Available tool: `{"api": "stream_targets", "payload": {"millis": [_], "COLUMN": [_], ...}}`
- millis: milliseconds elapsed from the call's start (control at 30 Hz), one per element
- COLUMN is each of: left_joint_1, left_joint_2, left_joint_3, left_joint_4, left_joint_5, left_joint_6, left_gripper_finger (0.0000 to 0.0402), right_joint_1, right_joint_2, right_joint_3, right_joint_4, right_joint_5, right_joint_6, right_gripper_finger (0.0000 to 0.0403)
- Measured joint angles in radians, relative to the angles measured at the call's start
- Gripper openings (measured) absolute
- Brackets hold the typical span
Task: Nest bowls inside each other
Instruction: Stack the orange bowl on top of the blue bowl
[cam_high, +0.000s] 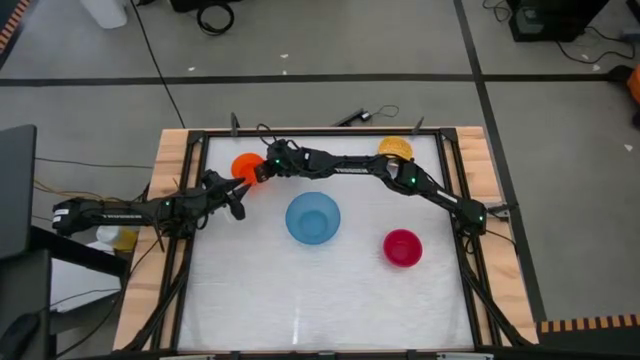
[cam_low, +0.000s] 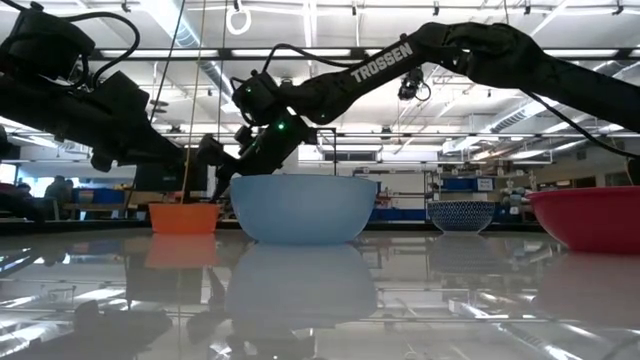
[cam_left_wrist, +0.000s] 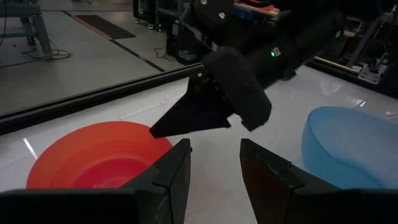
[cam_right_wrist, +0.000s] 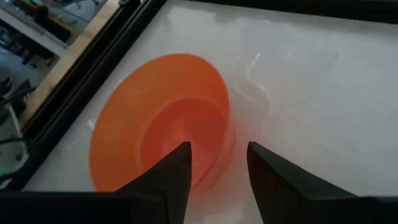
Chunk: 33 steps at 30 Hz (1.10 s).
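Each of the bowls rests on its base on the white table. The orange bowl (cam_high: 243, 165) is at the far left, the larger light blue bowl (cam_high: 313, 218) in the middle, the red bowl (cam_high: 402, 247) at the right and the yellow bowl (cam_high: 395, 149) at the far right. My right gripper (cam_right_wrist: 217, 155) reaches across to the orange bowl (cam_right_wrist: 155, 118) and is open. One finger is over its inside, the other outside its wall. My left gripper (cam_left_wrist: 216, 155) is open and empty, just near of the orange bowl (cam_left_wrist: 87, 155). My right gripper straddles the orange bowl's wall on the side toward the blue bowl (cam_right_wrist: 227, 134), slanting down from the table's right. One finger (cam_right_wrist: 177, 171) is inside, the other (cam_right_wrist: 270, 177) outside. I cannot tell whether either finger touches the wall. The bowl sits upright on the table.
A black frame rail (cam_high: 190, 200) and wooden edges (cam_high: 165, 160) border the table. My right arm (cam_high: 350, 165) spans the far part of the table above its surface. The white surface (cam_high: 300, 300) stretches bare toward the near edge.
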Motion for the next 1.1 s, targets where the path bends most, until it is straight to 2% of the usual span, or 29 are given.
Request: {"api": "stream_targets", "payload": {"millis": [300, 733, 1100], "left_joint_1": [0.0, 0.0, -0.002], "left_joint_2": [0.0, 0.011, 0.011], "left_joint_3": [0.0, 0.0, 0.0], "left_joint_4": [0.0, -0.014, -0.015], "left_joint_5": [0.0, 0.001, 0.002], "left_joint_6": [-0.001, -0.05, -0.053], "left_gripper_finger": [0.0141, 0.0141, 0.0141], "right_joint_1": [0.022, 0.023, 0.027], "right_joint_2": [0.0, 0.0, 0.001], "right_joint_3": [0.0, 0.0, 0.0], "right_joint_4": [-0.032, -0.051, -0.144], "right_joint_5": [-0.011, -0.035, -0.035], "right_joint_6": [0.004, -0.022, -0.087], "right_gripper_finger": [0.015, 0.0075, 0.0007]}}
